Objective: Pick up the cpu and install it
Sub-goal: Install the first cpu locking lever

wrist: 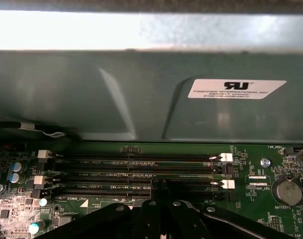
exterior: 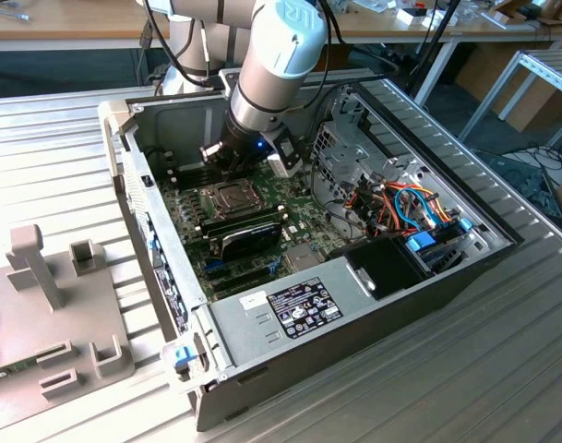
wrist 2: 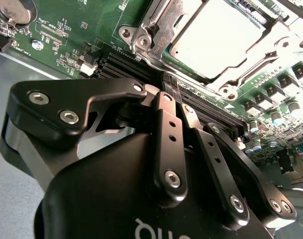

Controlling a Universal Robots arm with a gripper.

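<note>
The open computer case [exterior: 373, 305] lies on the slatted table [exterior: 59, 138], with the green motherboard [exterior: 193, 226] on its floor. The arm [exterior: 271, 65] reaches down over the memory slots [wrist: 136, 174] beside the metal socket frame [wrist 2: 156, 30]. The cpu [wrist 2: 216, 35] sits in that frame, silver top showing. The gripper [wrist 2: 173, 97] has its fingers drawn together with nothing between them. So low over the board, a sideways drift could scrape the slots or catch the frame.
</note>
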